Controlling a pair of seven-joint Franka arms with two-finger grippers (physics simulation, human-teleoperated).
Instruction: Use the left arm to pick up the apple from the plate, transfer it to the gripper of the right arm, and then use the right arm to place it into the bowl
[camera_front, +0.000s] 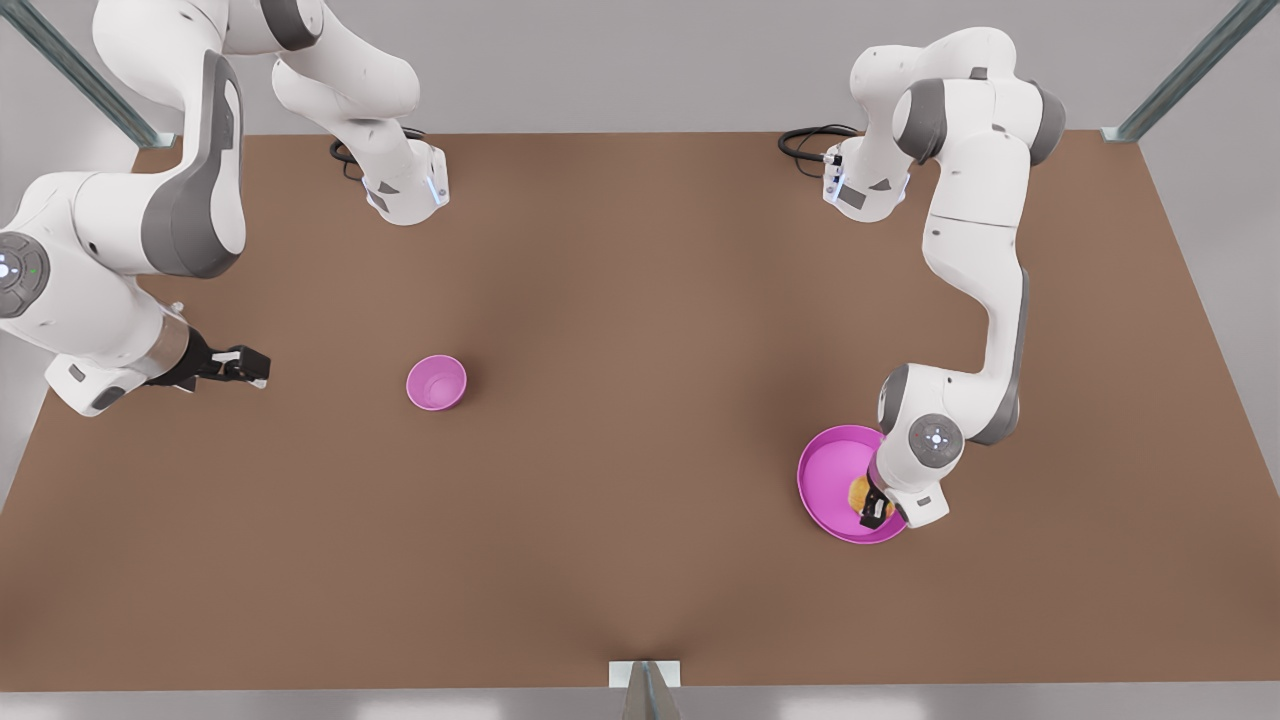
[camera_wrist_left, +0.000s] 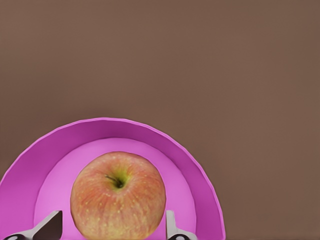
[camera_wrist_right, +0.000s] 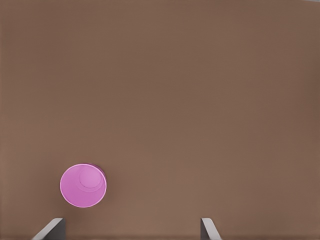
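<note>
Early stage: the apple (camera_wrist_left: 118, 196) sits on the plate (camera_front: 822, 470), not yet lifted. Left gripper (camera_front: 874, 508) is down over it, fingers spread either side, no contact evident. Handover and drop into the bowl (camera_front: 436, 382) remain.

Apple sits stem-up; near round, no clear long axis (stem dimple faces the wrist camera).

Right gripper (camera_front: 240, 365) waits open, around 9 o'clock from the bowl on the surface (camera_front: 640, 420).

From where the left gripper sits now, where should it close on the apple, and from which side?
Grip the apple across its widest part, coming straight down from above. It sits stem-up on the plate, and the left gripper is open with a finger on either side. The right gripper waits open beside the bowl.
</note>
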